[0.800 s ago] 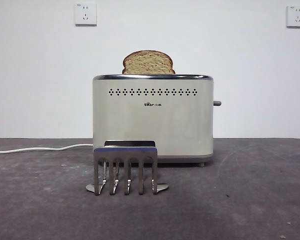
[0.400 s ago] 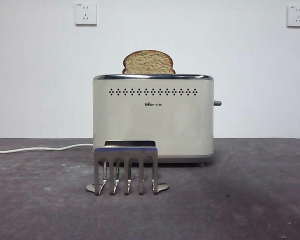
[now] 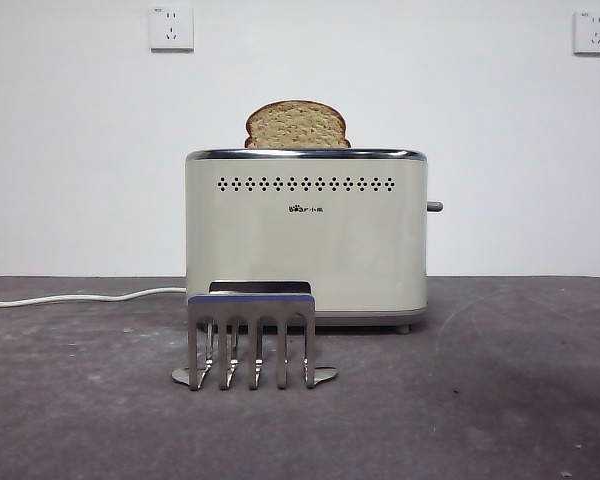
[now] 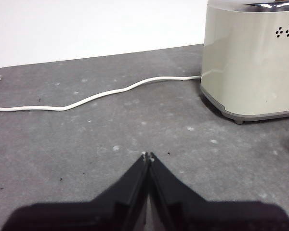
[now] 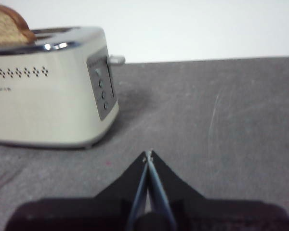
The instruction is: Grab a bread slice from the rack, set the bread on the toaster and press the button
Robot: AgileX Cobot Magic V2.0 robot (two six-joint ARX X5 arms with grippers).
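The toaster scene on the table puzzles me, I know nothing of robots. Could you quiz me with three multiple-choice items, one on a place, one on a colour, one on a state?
1. Where is the tan seeded slice of bread?
A. on the shiny silver metal rack
B. sticking up from the top of the boxy cream toaster
C. flat on the dark grey table

2. What colour is the cord lying on the table beside the toaster?
A. white
B. red
C. black

3. How do the jaws of the left gripper and the right gripper stand?
A. both wide open
B. both shut, holding nothing
C. one clamps the bread

Answers: 1 B, its domed top rises above the chrome rim, and the rack holds none. 2 A, it runs pale across the dark table. 3 B, each wrist view shows its black tips meeting over bare table.
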